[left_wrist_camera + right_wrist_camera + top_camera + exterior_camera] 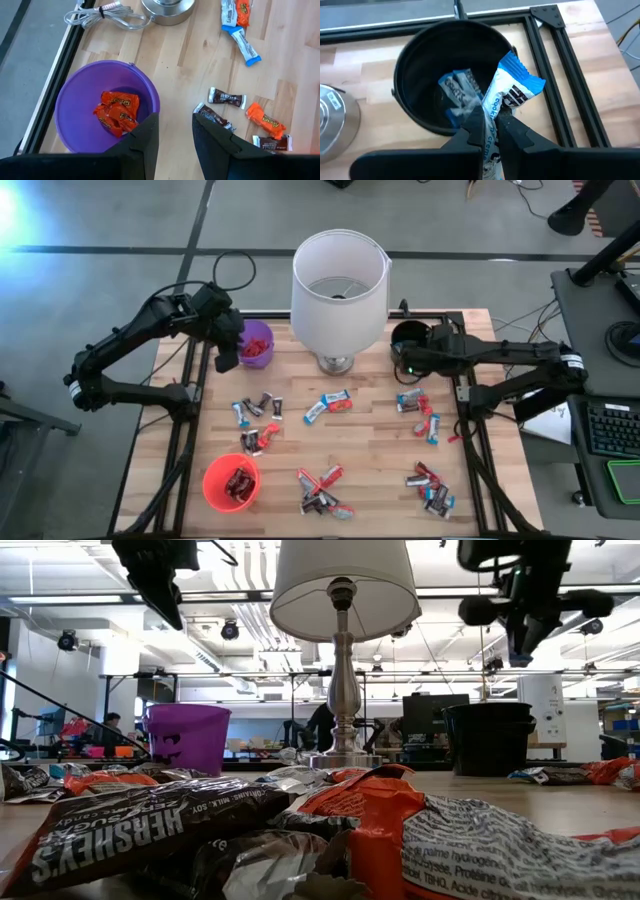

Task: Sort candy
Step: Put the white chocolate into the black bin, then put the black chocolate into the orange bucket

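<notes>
While the left pincer hangs over the rim of the purple cup, its fingers stand parted with nothing between them; orange candies lie in that cup just below and to one side of it, and brown and orange bars lie loose on the worktop just past it on the other side. A red cup near the front edge, well away from this pincer, holds a few dark-wrapped bars. More candy is scattered across the middle of the worktop, in front of the lamp that stands between the two arms, with further clusters toward the right edge and the front. The right pincer is poised above the black cup, clenched on a blue-and-white candy bar whose free end sticks up past the fingertips, over the cup's rim. More blue-and-white bars lie inside the cup directly beneath this pincer.
</notes>
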`<act>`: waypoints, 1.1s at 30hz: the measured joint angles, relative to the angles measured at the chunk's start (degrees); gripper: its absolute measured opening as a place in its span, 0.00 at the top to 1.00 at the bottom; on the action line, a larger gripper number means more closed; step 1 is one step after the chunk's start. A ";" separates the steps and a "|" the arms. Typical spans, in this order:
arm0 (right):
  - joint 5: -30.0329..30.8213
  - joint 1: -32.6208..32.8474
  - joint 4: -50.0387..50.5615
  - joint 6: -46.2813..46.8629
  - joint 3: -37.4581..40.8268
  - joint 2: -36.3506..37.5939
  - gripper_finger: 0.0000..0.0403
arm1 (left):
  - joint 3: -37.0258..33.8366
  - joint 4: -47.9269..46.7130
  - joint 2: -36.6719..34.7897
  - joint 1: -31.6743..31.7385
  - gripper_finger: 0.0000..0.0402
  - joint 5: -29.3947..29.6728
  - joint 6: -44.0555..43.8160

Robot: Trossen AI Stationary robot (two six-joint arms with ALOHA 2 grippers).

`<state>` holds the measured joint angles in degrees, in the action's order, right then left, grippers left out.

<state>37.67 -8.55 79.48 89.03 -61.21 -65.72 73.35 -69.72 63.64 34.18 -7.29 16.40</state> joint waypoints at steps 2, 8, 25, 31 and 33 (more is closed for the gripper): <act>0.00 -2.87 -2.28 -3.80 0.00 -0.32 0.96 | 0.00 0.67 0.00 -0.01 0.75 0.00 -0.42; -0.15 -11.33 -8.23 -14.73 0.02 -1.67 0.96 | 0.01 0.91 0.00 0.00 0.75 0.02 -1.06; -0.78 -18.26 -17.59 -29.50 0.25 -1.89 0.82 | -0.01 0.93 0.00 0.01 0.75 0.04 -1.94; -0.70 -19.27 -17.48 -29.83 0.26 -1.89 0.71 | 0.00 0.99 0.02 -0.01 0.75 0.24 -1.94; -0.59 -19.24 -17.51 -29.83 0.26 -1.89 0.69 | -0.01 1.02 0.02 -0.01 0.75 0.24 -1.94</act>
<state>37.08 -27.79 61.98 59.20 -60.95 -67.61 73.34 -68.71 63.66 34.17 -7.05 14.46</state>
